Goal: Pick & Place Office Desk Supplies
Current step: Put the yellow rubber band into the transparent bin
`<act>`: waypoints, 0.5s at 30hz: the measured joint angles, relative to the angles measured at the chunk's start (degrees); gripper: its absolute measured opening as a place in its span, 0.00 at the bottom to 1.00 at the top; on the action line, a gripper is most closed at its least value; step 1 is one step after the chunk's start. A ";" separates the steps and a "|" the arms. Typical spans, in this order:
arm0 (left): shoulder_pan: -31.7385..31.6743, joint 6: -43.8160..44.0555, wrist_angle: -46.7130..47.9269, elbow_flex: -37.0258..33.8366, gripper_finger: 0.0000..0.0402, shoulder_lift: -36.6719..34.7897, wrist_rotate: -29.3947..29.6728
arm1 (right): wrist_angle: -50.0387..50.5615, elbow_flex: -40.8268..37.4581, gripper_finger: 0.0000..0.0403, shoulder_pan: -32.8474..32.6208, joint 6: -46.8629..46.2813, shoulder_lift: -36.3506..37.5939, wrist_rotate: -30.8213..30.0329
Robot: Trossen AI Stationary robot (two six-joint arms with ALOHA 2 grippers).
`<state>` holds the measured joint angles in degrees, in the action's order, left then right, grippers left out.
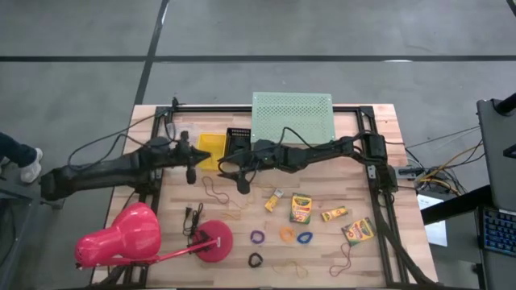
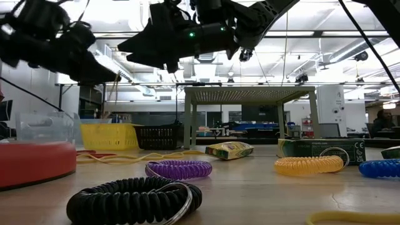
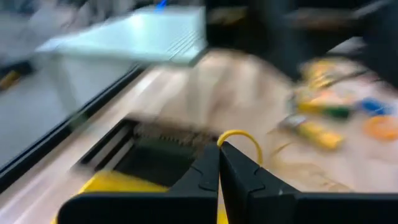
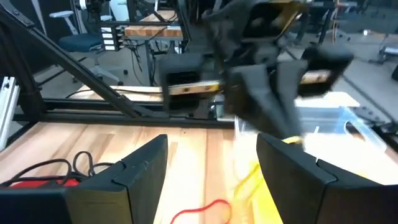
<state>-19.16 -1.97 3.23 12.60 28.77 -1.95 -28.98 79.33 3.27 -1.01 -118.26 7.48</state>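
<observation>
My left gripper point(image 1: 197, 161) point(image 3: 219, 154) is shut over the yellow bin point(image 1: 212, 150), with a thin yellow rubber band point(image 3: 240, 138) at its tips. My right gripper point(image 1: 230, 171) point(image 4: 211, 165) stands open just to its right, facing it, with nothing between its fingers. On the table lie crayon boxes point(image 1: 301, 208) point(image 1: 358, 231), purple point(image 1: 257, 237), orange point(image 1: 287, 234), blue point(image 1: 305, 238) and black point(image 1: 255, 259) ring loops, and more rubber bands point(image 1: 214, 190). My left gripper pinches the thin yellow rubber band between its two shut fingertips; a loop of it point(image 3: 249, 140) curls out just past them. The fingers come nearly level from the table's left. A slack strand point(image 2: 115, 87) hangs below the gripper, clear of the table.
A black bin point(image 1: 238, 141) stands beside the yellow one, with the mint-green shelf point(image 1: 292, 117) behind at the far edge. The pink lamp point(image 1: 121, 238) and its round base point(image 1: 214, 242) fill the near left. A black cord point(image 1: 192, 217) lies by the base.
</observation>
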 joint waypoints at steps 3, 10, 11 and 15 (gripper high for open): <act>-0.01 5.71 10.88 7.00 0.01 -0.01 6.80 | 1.35 0.00 0.61 0.00 -0.30 0.00 0.05; -0.02 12.85 29.05 21.67 0.01 -0.02 16.78 | 7.49 0.00 0.61 0.00 2.46 0.00 0.07; -0.02 14.50 31.23 23.01 0.01 0.00 18.07 | 8.07 0.00 0.61 0.00 2.48 0.00 0.09; -0.02 22.70 39.45 26.47 0.01 1.50 22.27 | 8.10 -0.02 0.60 -0.18 1.30 0.00 0.14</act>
<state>-19.18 20.73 42.69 39.07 30.27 20.32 -20.88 79.31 3.09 0.29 -118.26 7.62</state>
